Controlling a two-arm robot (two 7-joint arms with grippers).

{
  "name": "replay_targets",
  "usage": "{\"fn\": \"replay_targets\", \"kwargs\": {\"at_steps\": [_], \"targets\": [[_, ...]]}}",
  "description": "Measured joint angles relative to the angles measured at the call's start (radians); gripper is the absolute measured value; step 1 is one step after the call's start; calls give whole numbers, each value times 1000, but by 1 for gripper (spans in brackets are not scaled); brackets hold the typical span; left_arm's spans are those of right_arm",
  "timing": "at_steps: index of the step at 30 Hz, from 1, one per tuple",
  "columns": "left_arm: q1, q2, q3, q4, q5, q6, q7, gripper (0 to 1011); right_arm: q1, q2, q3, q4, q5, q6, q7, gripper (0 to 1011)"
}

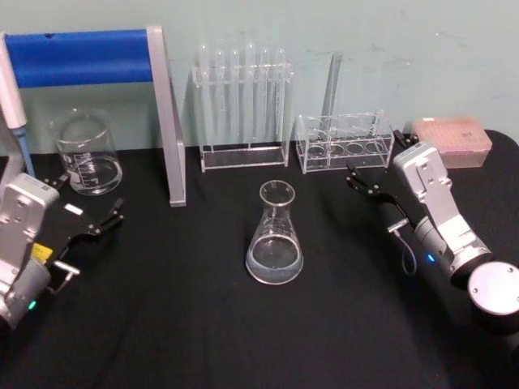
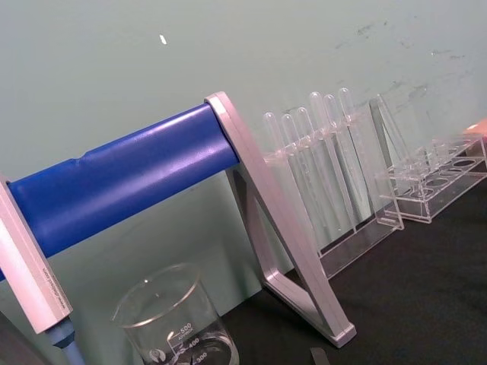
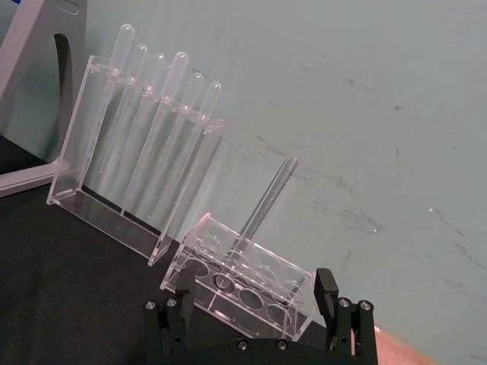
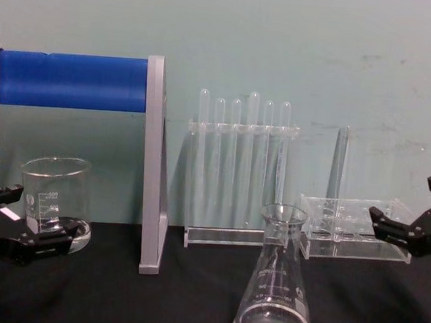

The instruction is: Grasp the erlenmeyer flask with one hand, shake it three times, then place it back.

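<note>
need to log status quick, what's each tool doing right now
left tool: open, holding nothing, raised by the beaker.
right tool: open, holding nothing, near the small rack.
flask untouched.

An erlenmeyer flask (image 1: pixel 275 235) stands upright at the centre of a black table (image 1: pixel 203 324), apart from both arms. The left end effector (image 1: pixel 91 212) and right end effector (image 1: pixel 362 180) sit open on either side. Behind: a glass beaker (image 1: pixel 85 152), a test tube rack (image 1: pixel 242 109), a smaller clear rack (image 1: pixel 344 143).
</note>
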State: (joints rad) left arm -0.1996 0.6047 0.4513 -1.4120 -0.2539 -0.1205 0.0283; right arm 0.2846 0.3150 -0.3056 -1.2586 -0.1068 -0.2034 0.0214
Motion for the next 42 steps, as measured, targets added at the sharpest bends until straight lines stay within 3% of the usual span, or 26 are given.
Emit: {"fn": "replay_targets", "kwargs": {"at_steps": [42], "targets": [[0,0,0,0,0,0,0,1001,-1,1,0,-3,6,4,4,1000]]}}
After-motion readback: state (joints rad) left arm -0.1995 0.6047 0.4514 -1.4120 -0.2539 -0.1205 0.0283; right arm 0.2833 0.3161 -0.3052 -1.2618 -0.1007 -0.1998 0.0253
